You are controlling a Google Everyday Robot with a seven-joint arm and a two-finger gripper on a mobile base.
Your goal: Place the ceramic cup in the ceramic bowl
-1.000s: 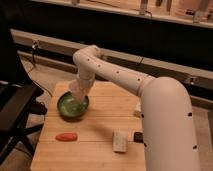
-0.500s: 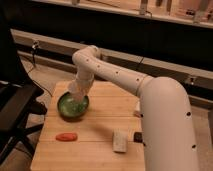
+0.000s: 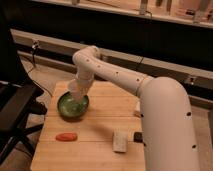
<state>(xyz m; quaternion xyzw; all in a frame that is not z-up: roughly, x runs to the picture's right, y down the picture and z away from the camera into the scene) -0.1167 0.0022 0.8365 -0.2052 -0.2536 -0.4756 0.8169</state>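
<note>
Status: the place step looked close to done, not confirmed. The gripper (image 3: pixel 79 88) sat right over the far rim of the ceramic bowl (image 3: pixel 73 106), with the white arm (image 3: pixel 100 62) bending down onto it from behind the bowl

A pale rounded shape at the arm's tip, on the bowl's far rim, read as the ceramic cup (image 3: pixel 74 91). Couldn't tell whether it was resting inside the bowl or hanging just above it, but the gripper was opening

My read of what was left: seat the cup in the bowl if it wasn't already, finish releasing, lift clear without tipping the bowl

Surface: a wooden table (image 3: pixel 100 125) with a plank top, the green bowl standing on it. An orange-red item (image 3: pixel 66 136) lay in front of the bowl, near but apart. A pale block (image 3: pixel 119 141) lay further out, front-right of the bowl, with a small dark item (image 3: pixel 138 136) just beside it

Room: a black chair (image 3: pixel 15 110) stood left of the bowl, off the table. A dark wall with a pale ledge (image 3: pixel 150 65) ran behind the bowl. The lighting was dim
</note>
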